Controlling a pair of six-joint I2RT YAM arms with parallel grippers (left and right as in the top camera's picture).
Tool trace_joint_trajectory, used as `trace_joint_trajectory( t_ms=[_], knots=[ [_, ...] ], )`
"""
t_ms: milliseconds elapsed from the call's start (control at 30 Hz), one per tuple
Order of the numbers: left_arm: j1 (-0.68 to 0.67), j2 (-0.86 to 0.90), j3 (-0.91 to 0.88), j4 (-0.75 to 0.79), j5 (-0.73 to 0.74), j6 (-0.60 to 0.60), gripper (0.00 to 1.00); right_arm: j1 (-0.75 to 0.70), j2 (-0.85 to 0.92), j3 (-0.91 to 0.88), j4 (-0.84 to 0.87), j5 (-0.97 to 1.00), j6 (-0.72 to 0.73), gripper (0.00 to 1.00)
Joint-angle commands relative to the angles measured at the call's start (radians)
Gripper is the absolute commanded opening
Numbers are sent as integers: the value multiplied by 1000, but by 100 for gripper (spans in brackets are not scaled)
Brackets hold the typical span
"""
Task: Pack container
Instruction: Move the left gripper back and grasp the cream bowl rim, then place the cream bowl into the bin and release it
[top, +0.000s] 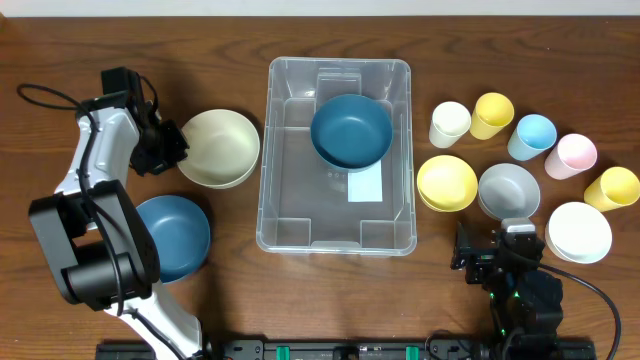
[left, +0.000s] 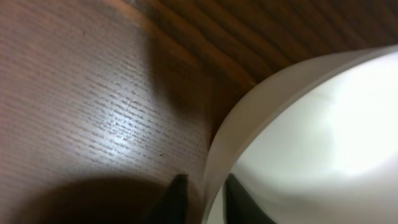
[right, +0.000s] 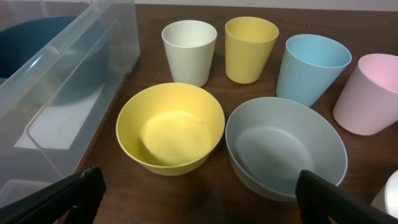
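The clear container (top: 266, 150) stands at mid-table with a dark blue bowl (top: 351, 130) inside it and a white label (top: 366, 186) on its base. It also shows in the right wrist view (right: 68, 68). My left gripper (top: 172, 148) is at the left rim of a cream bowl (top: 220, 148) left of the container. In the left wrist view its fingers (left: 204, 199) close on the bowl's rim (left: 311, 137), one inside and one outside. My right gripper (top: 497, 250) is open and empty (right: 199, 199), in front of a yellow bowl (right: 169, 127) and a grey bowl (right: 285, 146).
A second blue bowl (top: 175, 235) sits at the front left. Right of the container stand a cream cup (top: 449, 124), a yellow cup (top: 491, 115), a light blue cup (top: 531, 137), a pink cup (top: 571, 155), another yellow cup (top: 612, 188) and a white bowl (top: 579, 232).
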Motion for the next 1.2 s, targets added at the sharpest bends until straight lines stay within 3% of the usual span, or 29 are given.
trace_joint_trajectory(
  t_ms=[0, 333, 600, 900, 1167],
  knots=[
    [3, 14, -3, -2, 10, 25, 8, -8, -6, -3, -1, 3, 7, 99],
    [3, -27, 1, -8, 11, 44, 6, -8, -6, -3, -1, 3, 7, 99],
    [-38, -285, 32, -59, 11, 66, 6, -8, -6, -3, -1, 3, 7, 99],
    [-222, -584, 32, -70, 3, 77, 6, -8, -6, -3, -1, 3, 7, 99],
    [-490, -567, 24, -84, 3, 69, 6, -8, -6, -3, -1, 3, 7, 99]
  ],
)
